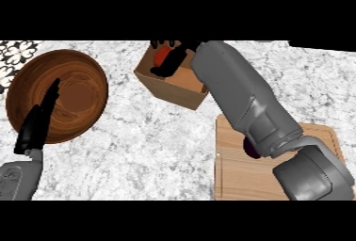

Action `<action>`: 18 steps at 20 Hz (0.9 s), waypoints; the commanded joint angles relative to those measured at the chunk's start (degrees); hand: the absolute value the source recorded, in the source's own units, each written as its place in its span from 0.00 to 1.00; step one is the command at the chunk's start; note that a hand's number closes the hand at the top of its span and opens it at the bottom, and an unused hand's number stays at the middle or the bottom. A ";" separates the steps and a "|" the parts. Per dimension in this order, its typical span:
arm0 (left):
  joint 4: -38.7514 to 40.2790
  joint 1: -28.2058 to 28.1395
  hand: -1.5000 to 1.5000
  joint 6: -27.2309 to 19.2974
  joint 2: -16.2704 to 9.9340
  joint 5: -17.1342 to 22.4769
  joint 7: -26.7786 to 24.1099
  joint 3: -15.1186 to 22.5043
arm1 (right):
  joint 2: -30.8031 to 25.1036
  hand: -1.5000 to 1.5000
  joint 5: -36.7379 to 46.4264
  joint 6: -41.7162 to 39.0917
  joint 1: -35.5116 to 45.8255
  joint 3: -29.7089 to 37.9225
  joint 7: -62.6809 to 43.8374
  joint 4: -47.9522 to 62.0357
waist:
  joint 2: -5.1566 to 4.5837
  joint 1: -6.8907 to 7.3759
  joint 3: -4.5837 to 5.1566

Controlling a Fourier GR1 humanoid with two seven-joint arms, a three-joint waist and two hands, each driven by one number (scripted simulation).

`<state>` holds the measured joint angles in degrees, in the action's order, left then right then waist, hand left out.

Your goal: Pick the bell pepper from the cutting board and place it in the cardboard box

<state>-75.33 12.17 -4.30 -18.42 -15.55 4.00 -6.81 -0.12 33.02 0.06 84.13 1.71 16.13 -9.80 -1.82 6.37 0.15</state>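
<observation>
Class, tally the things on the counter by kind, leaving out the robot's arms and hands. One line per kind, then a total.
Wooden bowl: 1
Cardboard box: 1
Wooden cutting board: 1
Red bell pepper, at the right hand over the box: 1
Dark item on the board, mostly hidden by the forearm: 1
Total: 5

The right forearm [243, 89] hides a little of the cardboard box [173, 87] and part of the cutting board [243, 179], which runs past the lower edge.

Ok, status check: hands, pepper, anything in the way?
Right hand over cardboard box, curled on red bell pepper. Left hand closed, resting over wooden bowl. Nothing blocking the box.
</observation>
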 commanded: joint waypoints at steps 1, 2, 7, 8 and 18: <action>-0.26 2.12 0.50 0.24 0.49 -0.98 1.30 1.42 | 0.12 0.00 -2.62 0.25 -0.74 0.28 -1.88 3.48 | -0.53 2.25 0.00; -0.11 1.31 0.50 -0.81 1.14 -1.40 0.88 1.40 | 0.12 0.00 -2.20 -1.17 -0.42 -0.76 -1.88 3.88 | -0.04 1.06 -0.02; -0.26 0.12 0.50 0.31 0.65 -0.36 -1.68 0.87 | 0.12 0.00 -5.54 0.22 -0.76 1.25 2.17 2.66 | -0.23 1.81 -0.04; 0.48 2.10 0.50 0.61 0.86 -0.64 -0.32 1.39 | 0.12 0.00 -5.45 2.52 -0.98 1.13 3.27 2.29 | -0.70 2.27 -0.04; 2.11 0.89 0.50 -0.12 -0.53 0.19 -1.24 -1.60 | -0.25 0.00 -16.17 4.09 -0.22 11.77 7.03 -0.15 | -0.05 -1.68 -0.08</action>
<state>-74.53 12.84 -4.33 -18.35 -15.75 3.58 -7.27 -0.09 20.22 4.54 82.82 9.91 23.53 -9.48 -2.07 6.26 0.05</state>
